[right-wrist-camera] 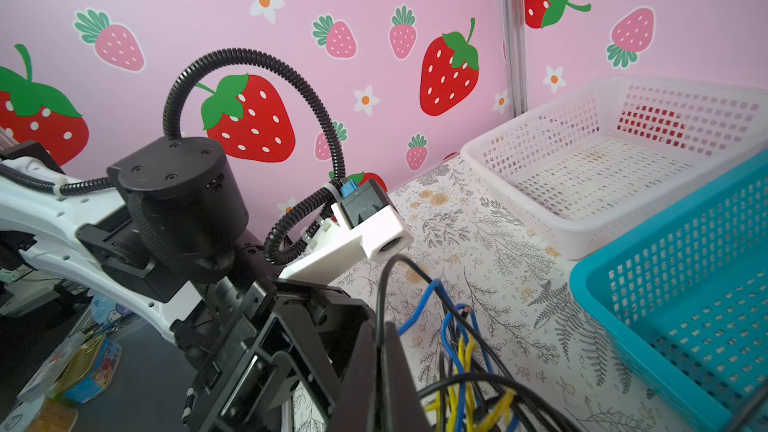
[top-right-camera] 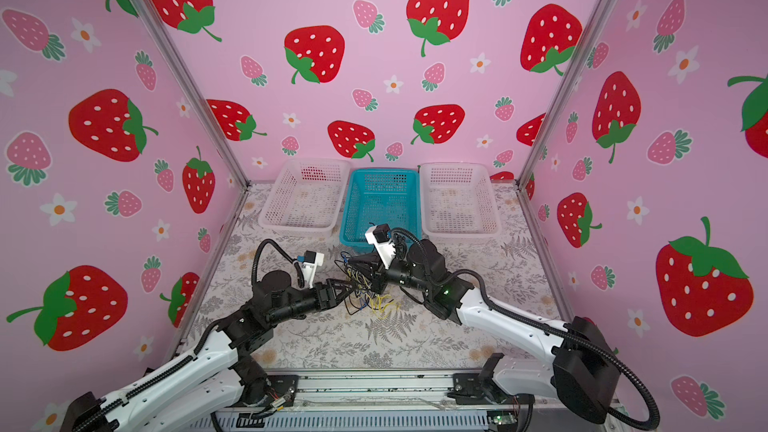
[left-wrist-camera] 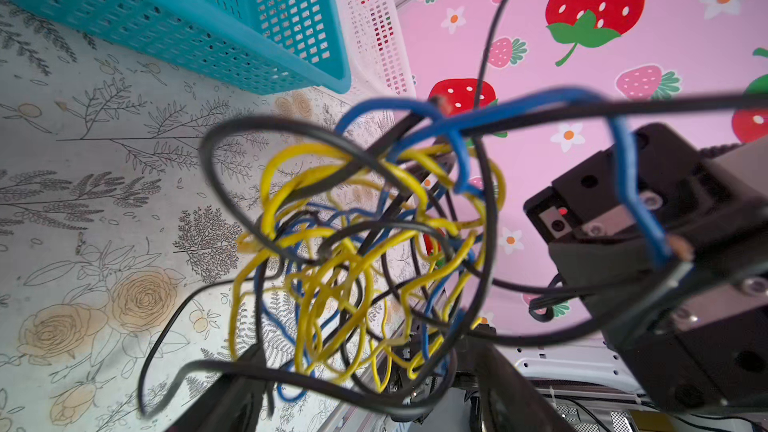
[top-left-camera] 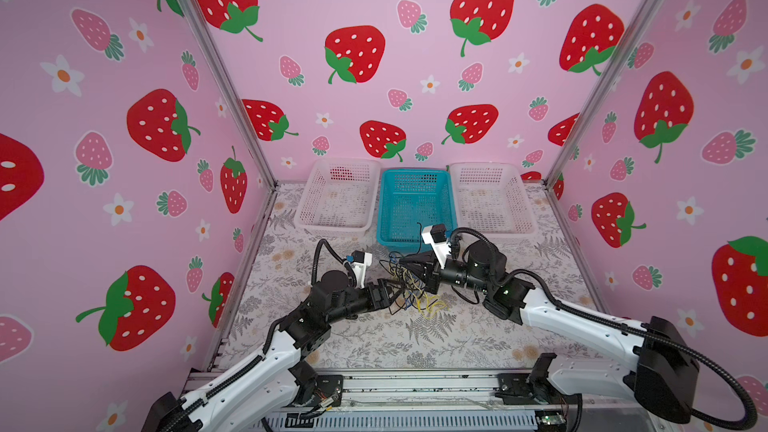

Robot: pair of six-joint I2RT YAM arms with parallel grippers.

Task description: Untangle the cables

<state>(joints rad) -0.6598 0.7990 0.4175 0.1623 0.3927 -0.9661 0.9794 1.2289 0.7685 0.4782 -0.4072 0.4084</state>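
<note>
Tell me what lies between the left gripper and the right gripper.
The cables: a tangle of black, yellow and blue strands fills the gap between the left gripper and the right gripper, as seen in both top views.

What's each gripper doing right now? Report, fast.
Left gripper: open, jaws wide, gripping nothing.
Right gripper: shut on the cables, pinching a black strand.

The middle basket (top-left-camera: 415,171) stands at the table (top-left-camera: 374,342) back, flanked by the left basket (top-left-camera: 332,227) and right basket (top-left-camera: 494,231). Before it, the cables (top-left-camera: 415,288) sit between left end effector (top-left-camera: 397,286) and right end effector (top-left-camera: 404,261).
</note>
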